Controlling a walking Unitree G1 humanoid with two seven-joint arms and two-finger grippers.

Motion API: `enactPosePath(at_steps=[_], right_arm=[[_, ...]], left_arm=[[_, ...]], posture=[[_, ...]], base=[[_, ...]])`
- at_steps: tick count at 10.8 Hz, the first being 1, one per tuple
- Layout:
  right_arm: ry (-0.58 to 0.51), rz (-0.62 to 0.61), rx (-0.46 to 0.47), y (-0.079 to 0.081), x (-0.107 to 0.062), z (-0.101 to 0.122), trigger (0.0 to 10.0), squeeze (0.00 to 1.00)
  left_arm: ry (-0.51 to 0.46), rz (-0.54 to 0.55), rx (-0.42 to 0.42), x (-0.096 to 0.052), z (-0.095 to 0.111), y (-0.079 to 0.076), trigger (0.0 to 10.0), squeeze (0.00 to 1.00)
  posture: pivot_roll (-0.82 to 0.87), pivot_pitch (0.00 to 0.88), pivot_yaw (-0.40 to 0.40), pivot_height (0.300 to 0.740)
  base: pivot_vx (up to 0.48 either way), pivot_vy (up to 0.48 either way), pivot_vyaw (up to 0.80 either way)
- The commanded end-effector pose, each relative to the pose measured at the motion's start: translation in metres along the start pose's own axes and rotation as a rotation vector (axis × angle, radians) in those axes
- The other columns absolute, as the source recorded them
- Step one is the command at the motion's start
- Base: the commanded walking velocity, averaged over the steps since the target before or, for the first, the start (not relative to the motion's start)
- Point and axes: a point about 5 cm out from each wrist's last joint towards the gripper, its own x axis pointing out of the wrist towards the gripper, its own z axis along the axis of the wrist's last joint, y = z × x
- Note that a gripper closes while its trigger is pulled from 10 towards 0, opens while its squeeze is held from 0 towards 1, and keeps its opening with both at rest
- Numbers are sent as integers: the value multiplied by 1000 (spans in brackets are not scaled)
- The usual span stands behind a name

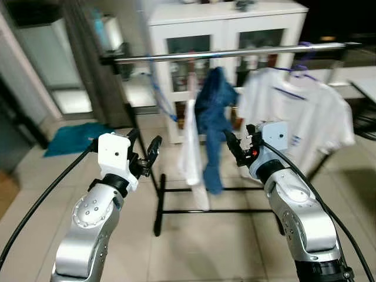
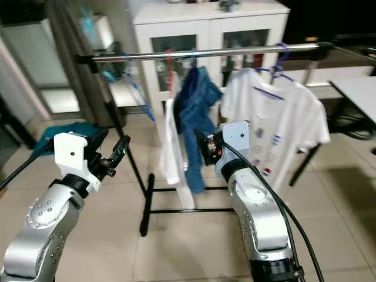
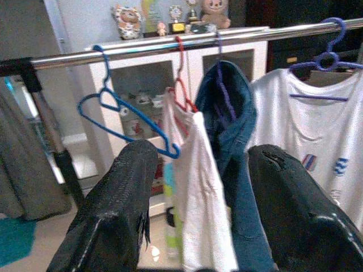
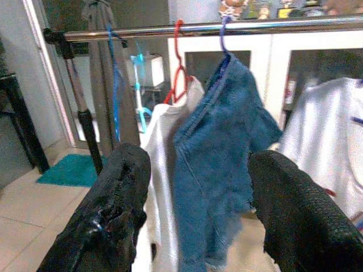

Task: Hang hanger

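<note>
A steel rail (image 1: pixel 235 51) on a black stand spans a tiled floor (image 1: pixel 205 247) before a white glass-door cabinet (image 1: pixel 226 23), a teal mat (image 1: pixel 73 138) lying to the robot's left. An empty blue hanger (image 3: pixel 122 122) hangs on the rail beside a red hanger (image 3: pixel 180 85) with a white garment (image 1: pixel 191 147), a blue denim piece (image 1: pixel 212 117) and a white T-shirt (image 1: pixel 294 111). The left pincer (image 1: pixel 144 154) and right pincer (image 1: pixel 238 144), both spread wide and holding nothing, hover short of the rail, the blue hanger beyond the left one.

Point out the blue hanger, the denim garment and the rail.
blue hanger (image 3: pixel 122 133), left wrist view, lower bar.
denim garment (image 4: pixel 218 147), right wrist view, middle of the cloth.
rail (image 1: pixel 235 52), left eye view, bare middle stretch.
</note>
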Motion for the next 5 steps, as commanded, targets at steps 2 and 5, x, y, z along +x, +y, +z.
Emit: enactPosePath(at_steps=[2, 5], right_arm=[[-22, 19, -10, 4, 5, 5, 10000, 0], [-20, 23, -15, 5, 5, 4, 10000, 0]], left_arm=[[-2, 22, 8, 0, 0, 4, 10000, 0], [7, 17, 17, -2, -1, 4, 10000, 0]], posture=[[-58, 0, 110, 740], [-51, 0, 107, 740]], base=[[332, 0, 0], [341, 0, 0]])
